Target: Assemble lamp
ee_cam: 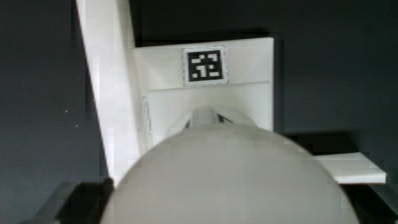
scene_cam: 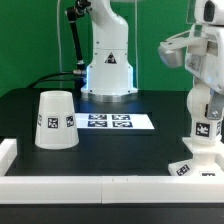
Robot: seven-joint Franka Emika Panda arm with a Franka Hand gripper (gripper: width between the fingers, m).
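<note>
The bulb [ee_cam: 222,175] is found held directly above the base [ee_cam: 228,95]. In the wrist view its rounded white body fills the foreground and covers much of the base beneath it. Whether the bulb is already seated in the base cannot be told. The hand [scene_cam: 204,120] is judged to be pinching the bulb: the ball lies between two grey finger parts, one seen at each flank, though the contact itself is largely hidden. The base is recorded at the exterior view's right, resting on the black counter [scene_cam: 130,150] close to the white rail [scene_cam: 90,185] that borders the counter's front edge. One black square tag is seen on the base's top face in the wrist view, and two on its side in the exterior view. The shade [scene_cam: 57,120] is noted at the exterior view's left, well apart from base and bulb, standing upright on its wide mouth with three tags visible on its wall. The marker board [scene_cam: 108,122] lies flat between shade and base, in front of the arm's pedestal [scene_cam: 108,65].
</note>
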